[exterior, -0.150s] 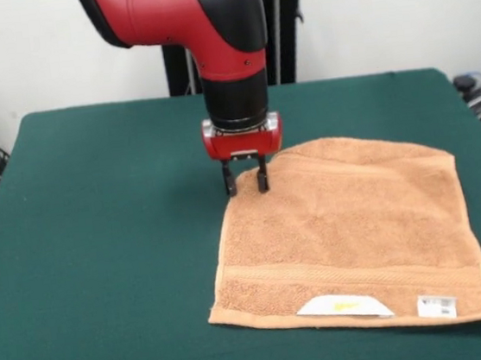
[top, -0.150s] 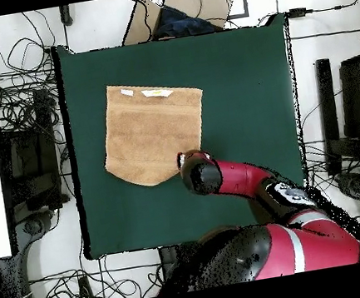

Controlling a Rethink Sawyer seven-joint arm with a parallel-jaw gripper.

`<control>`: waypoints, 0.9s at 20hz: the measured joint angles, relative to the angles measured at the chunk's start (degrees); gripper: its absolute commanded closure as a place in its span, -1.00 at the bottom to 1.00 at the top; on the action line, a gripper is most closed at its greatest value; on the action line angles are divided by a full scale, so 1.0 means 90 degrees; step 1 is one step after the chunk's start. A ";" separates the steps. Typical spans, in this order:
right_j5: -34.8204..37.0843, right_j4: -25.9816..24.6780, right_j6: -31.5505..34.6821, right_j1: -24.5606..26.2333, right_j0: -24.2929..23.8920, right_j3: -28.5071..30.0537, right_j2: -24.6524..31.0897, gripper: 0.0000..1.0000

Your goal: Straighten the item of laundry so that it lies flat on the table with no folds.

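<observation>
One towel (exterior, -0.150s: pixel 350 228) w/ two tags; one claw (exterior, -0.150s: pixel 246 179) open at its corner.

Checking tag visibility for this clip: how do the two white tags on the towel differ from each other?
On the towel, the left tag is larger and elongated, tapering toward its right end, with a faint yellow mark; the right tag is smaller, roughly rectangular, with dark print. The left tag sits toward the middle of the edge; the right tag sits close to a corner. Both are white, lie flat, and sit along the same edge, away from the gripper.
</observation>
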 measured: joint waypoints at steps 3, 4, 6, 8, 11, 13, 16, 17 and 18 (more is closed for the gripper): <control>-0.0001 -0.0046 -0.0001 -0.0001 -0.0016 -0.0001 0.0035 1.00; -0.0002 -0.0056 -0.0001 -0.0001 -0.0019 -0.0002 0.0037 1.00; -0.0003 -0.0080 -0.0001 -0.0003 -0.0021 -0.0003 0.0042 1.00; -0.0002 -0.0080 -0.0001 -0.0005 -0.0021 -0.0002 0.0042 1.00; -0.0001 -0.0082 -0.0001 -0.0012 -0.0019 0.0000 0.0042 1.00; 0.0010 -0.0082 -0.0001 -0.0040 -0.0007 0.0012 0.0037 1.00; 0.0154 -0.0083 -0.0001 -0.0151 0.0047 0.0025 0.0005 1.00; 0.0220 -0.0082 -0.0001 -0.0191 0.0068 0.0024 -0.0007 1.00; 0.0504 -0.0083 -0.0001 -0.0340 0.0153 0.0025 -0.0041 1.00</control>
